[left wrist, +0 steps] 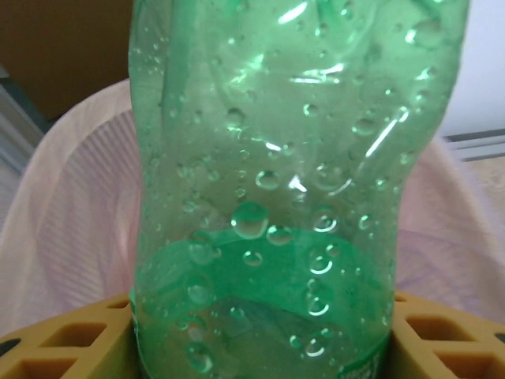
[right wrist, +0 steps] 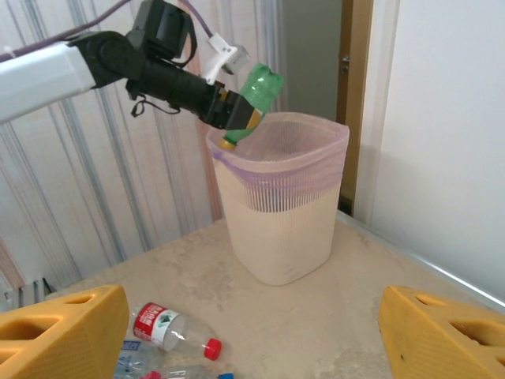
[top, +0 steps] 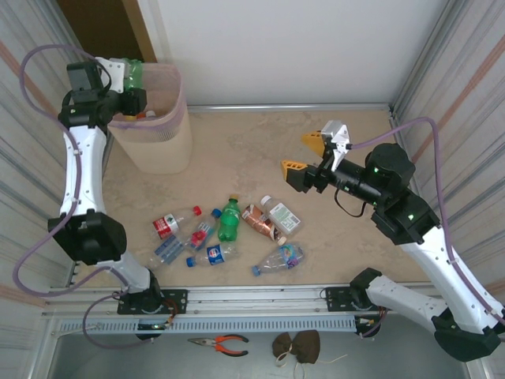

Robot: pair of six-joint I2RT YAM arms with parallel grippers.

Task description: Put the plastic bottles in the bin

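Bottle (right wrist: pixel 259 88) tilts base-up over bin (right wrist: pixel 276 225), gripped by left pincer (right wrist: pixel 239 125); right pincer (top: pixel 302 154) stands wide.

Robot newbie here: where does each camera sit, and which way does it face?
Top external: above and behind, looking down on the table; left arm and right arm in view.
Left wrist: on the left arm, looking along the left fingers at the green bottle they grip.
Right wrist: on the right arm, facing across the table; the right fingers, open, at the bottom corners.
Shared: green bottle above pink bin, in all three.
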